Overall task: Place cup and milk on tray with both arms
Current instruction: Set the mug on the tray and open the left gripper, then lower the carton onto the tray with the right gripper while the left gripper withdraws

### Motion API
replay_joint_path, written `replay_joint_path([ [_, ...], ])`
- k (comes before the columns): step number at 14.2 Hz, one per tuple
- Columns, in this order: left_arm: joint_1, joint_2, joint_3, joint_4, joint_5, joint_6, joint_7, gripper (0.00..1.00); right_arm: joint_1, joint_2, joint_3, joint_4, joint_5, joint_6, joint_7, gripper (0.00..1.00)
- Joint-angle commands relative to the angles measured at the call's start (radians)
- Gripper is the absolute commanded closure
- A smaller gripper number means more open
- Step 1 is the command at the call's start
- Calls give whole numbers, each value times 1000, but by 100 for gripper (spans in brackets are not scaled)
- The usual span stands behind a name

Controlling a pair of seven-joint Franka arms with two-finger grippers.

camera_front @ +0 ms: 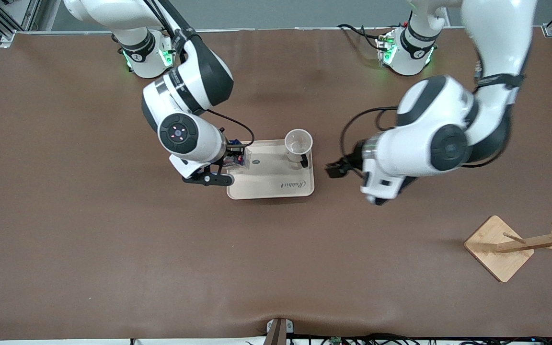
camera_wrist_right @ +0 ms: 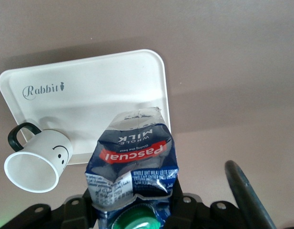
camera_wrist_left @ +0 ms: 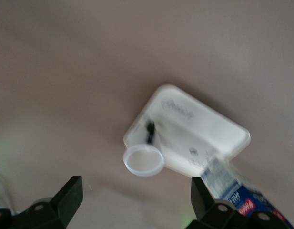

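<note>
The cream tray [camera_front: 276, 184] lies mid-table. The white cup [camera_front: 299, 143] stands upright on the tray's corner nearest the left arm's base, handle toward the front camera. My right gripper [camera_front: 230, 158] is shut on the dark-blue milk carton [camera_front: 238, 159] and holds it over the tray's end toward the right arm. In the right wrist view the gripper [camera_wrist_right: 132, 212] clamps the milk [camera_wrist_right: 132, 152] near its green cap, with the tray [camera_wrist_right: 99, 90] and the smiley cup [camera_wrist_right: 39, 160] below. My left gripper [camera_front: 336, 169] is open and empty over the table beside the tray. The left wrist view shows the left gripper [camera_wrist_left: 136, 200], the cup [camera_wrist_left: 143, 160], the tray [camera_wrist_left: 204, 129] and the milk [camera_wrist_left: 230, 186].
A wooden rack with pegs stands upright on its square base [camera_front: 499, 247] near the left arm's end of the table, nearer the front camera. Brown tabletop surrounds the tray.
</note>
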Motion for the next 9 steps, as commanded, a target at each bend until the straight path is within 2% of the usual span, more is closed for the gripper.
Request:
replay_joint_path([
  [1, 52, -35, -10, -26, 108, -53, 51, 0, 38, 50, -9, 42, 12, 36, 12, 100],
  [4, 158, -122, -7, -26, 145, -112, 198, 0, 65, 78, -11, 41, -66, 73, 12, 100],
  [5, 204, -144, -9, -26, 145, -124, 253, 0, 65, 78, -11, 41, -101, 94, 9, 94],
  [6, 241, -162, -6, -26, 145, -124, 310, 0, 64, 77, -11, 38, -113, 119, 9, 72],
  [7, 290, -175, -9, -26, 143, -124, 366, 0, 64, 77, -11, 36, -114, 131, 12, 32],
  [8, 333, -178, -9, -26, 143, -124, 402, 0, 64, 78, -9, 36, -112, 140, 18, 12],
  [9, 367, -182, -7, -26, 143, -129, 417, 0, 64, 78, -9, 35, -106, 145, 18, 7],
])
